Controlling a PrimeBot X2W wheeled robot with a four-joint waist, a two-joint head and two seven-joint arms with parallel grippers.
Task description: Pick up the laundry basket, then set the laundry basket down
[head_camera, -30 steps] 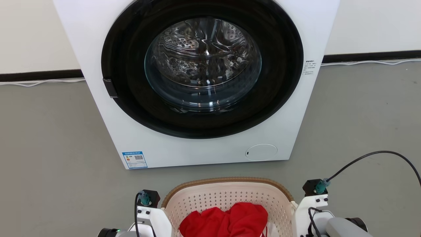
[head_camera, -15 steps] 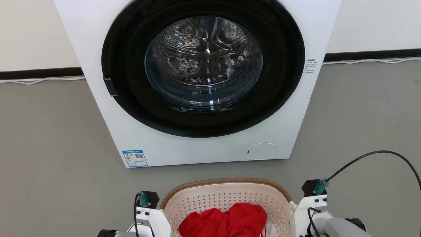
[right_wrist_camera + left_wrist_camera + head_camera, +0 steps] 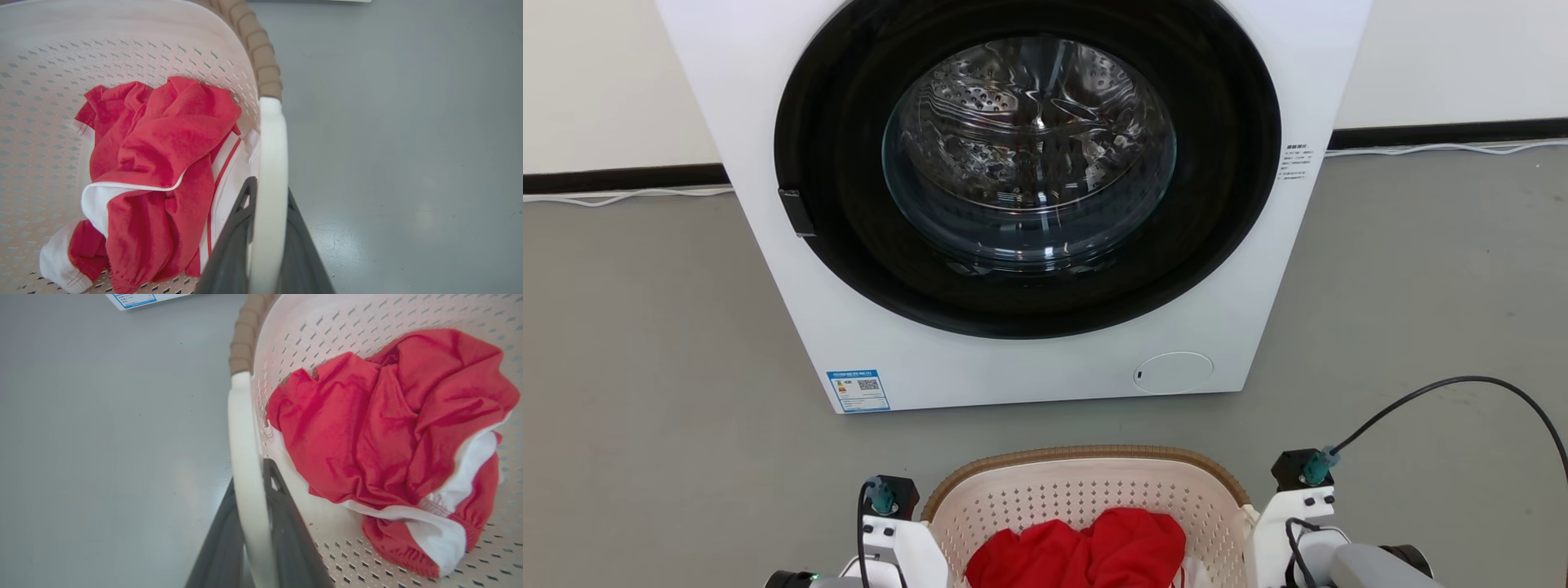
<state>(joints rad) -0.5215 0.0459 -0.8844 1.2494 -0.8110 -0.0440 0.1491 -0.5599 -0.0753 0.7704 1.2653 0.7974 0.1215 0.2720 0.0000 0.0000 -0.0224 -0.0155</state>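
At the head view's bottom centre, the small cream perforated plastic laundry basket [image 3: 1086, 494] is being pinched by its white handles [image 3: 244, 428] in the nearly closed left jaws and right jaws, and is best being carried level.

- Sticker [image 3: 858, 391], blue border, low on the washer [image 3: 1013, 371] front, left corner: carries a QR code; its print is too small to read.
- Black print block [image 3: 1298, 162], washer front, right edge: illegible.

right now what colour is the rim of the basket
Brown, woven look; the basket rim shows best in the right wrist view.
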